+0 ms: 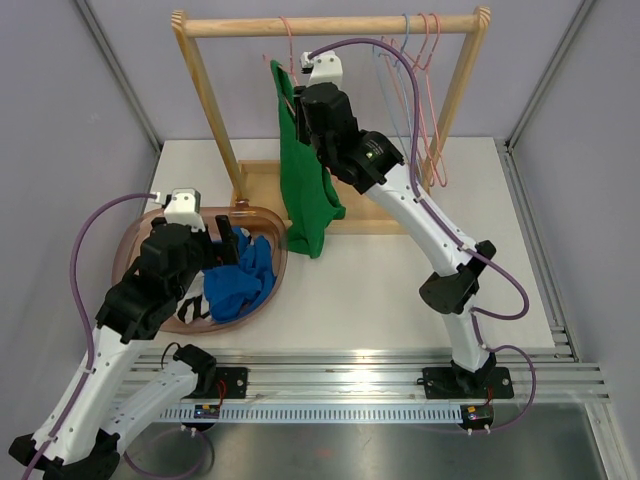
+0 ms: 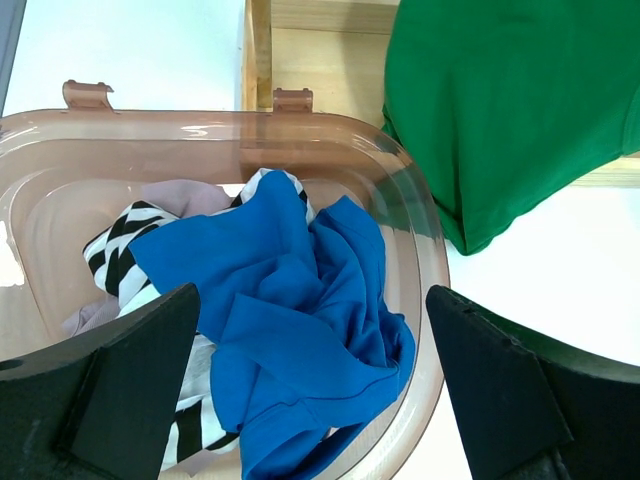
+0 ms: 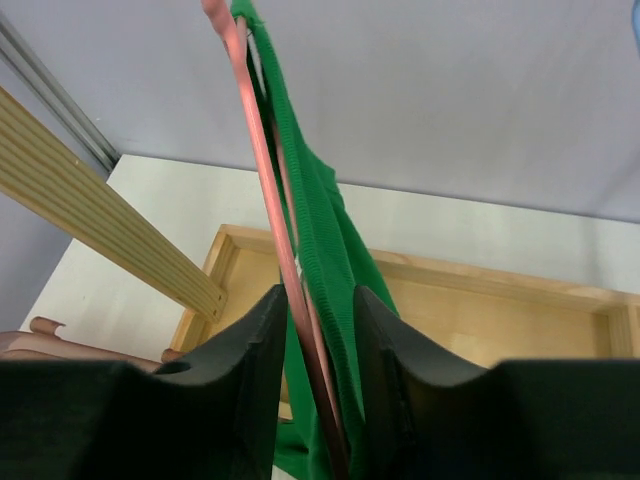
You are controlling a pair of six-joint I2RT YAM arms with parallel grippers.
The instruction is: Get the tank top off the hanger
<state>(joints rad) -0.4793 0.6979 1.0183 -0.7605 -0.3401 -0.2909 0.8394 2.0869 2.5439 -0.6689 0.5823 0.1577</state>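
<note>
right gripper [image 3: 320, 300]: closing around top [image 1: 300, 190] strap and hanger [image 3: 250, 120]
left gripper [image 2: 310, 340]: wide open, over bin [image 2: 200, 120]
top: green, hangs at rack [image 1: 330, 25]
bin: blue cloth [image 2: 290, 300], striped cloth [image 2: 115, 250]

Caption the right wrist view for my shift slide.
Right gripper straddles the pink hanger and green tank top strap, with the wooden rack base below.

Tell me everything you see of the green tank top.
The green tank top, seemingly ribbed knit, hangs limp on a pink hanger from the wooden rail, hem near the rack's base. Its strap and the hanger wire pass between the fingers of the right claw; whether they clamp is unclear.
</note>
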